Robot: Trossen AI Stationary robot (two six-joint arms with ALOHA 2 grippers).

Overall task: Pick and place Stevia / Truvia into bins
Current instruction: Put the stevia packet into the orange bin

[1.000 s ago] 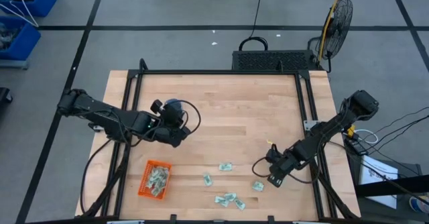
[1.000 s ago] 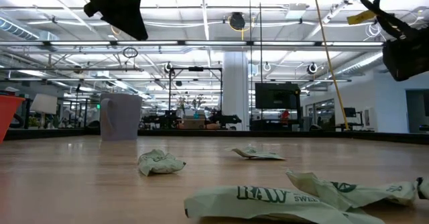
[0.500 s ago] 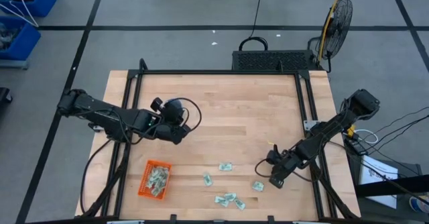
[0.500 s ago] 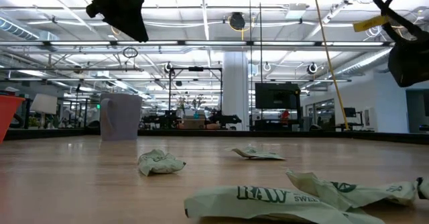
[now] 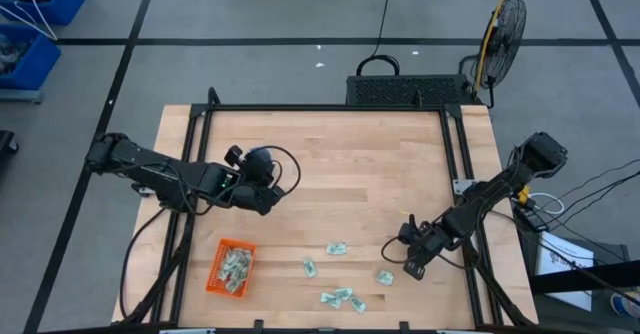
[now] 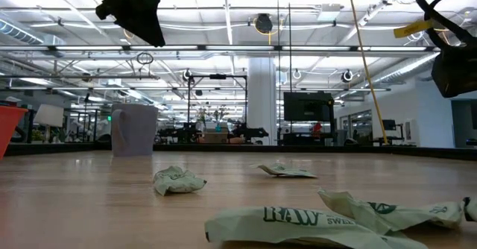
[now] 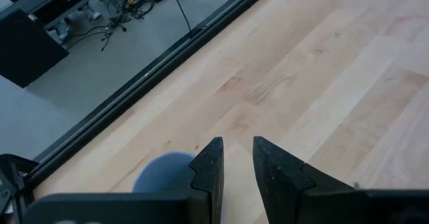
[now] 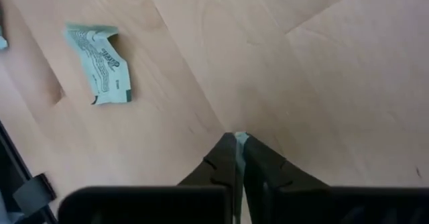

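Place: industrial lab hall | ceiling trusses (image 6: 223, 49) (strip-lit), taped concrete floor (image 5: 250, 14), monitor (image 6: 307, 106)

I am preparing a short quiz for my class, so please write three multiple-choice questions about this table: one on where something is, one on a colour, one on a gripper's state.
1. The orange basket lies on: A) the left arm's side B) the right arm's side C) the table's middle.
2. The cup near the left gripper is: A) red B) blue C) yellow.
3. The right gripper is: A) wide open B) out of view C) shut on a sachet.
Answers: A, the high view shows it on that side; B, it looks blue from above; C, its fingers meet on a pale green edge.
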